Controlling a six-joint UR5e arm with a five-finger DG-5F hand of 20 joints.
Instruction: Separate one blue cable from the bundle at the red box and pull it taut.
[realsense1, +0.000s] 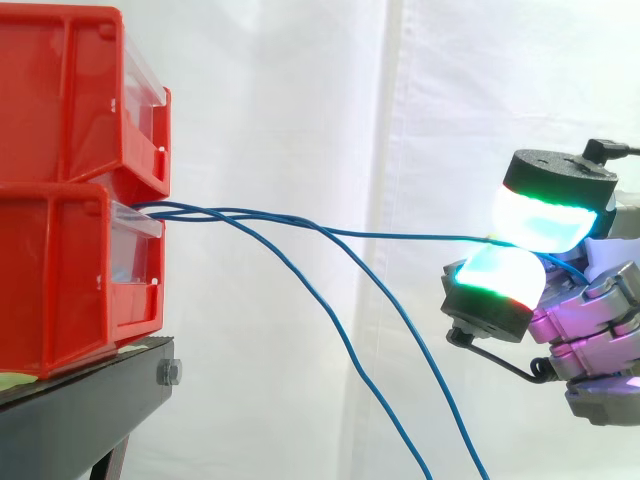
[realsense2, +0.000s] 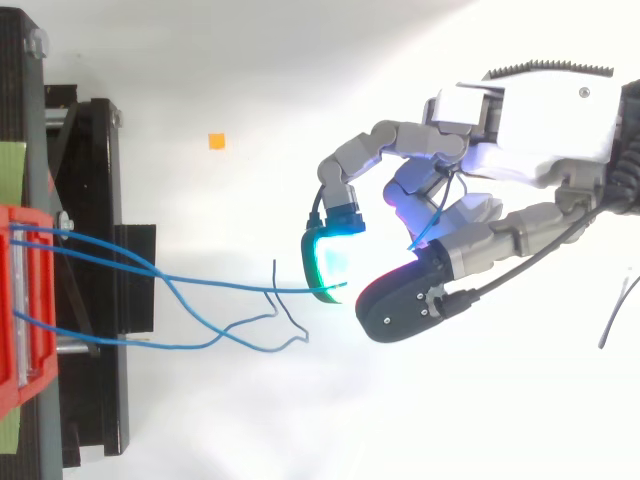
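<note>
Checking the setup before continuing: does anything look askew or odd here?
Nothing stands out. One blue cable runs nearly straight from the red box to the hand, which pinches it; the other cables sag loosely below it.

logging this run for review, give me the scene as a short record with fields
robot hand: shut on the held cable, pinched between glowing pads
held cable: blue, nearly straight from lower red box to pads
loose cables: blue, at least two hanging below it
red boxes: two stacked on black stand
task state: one cable separated, almost taut
</note>
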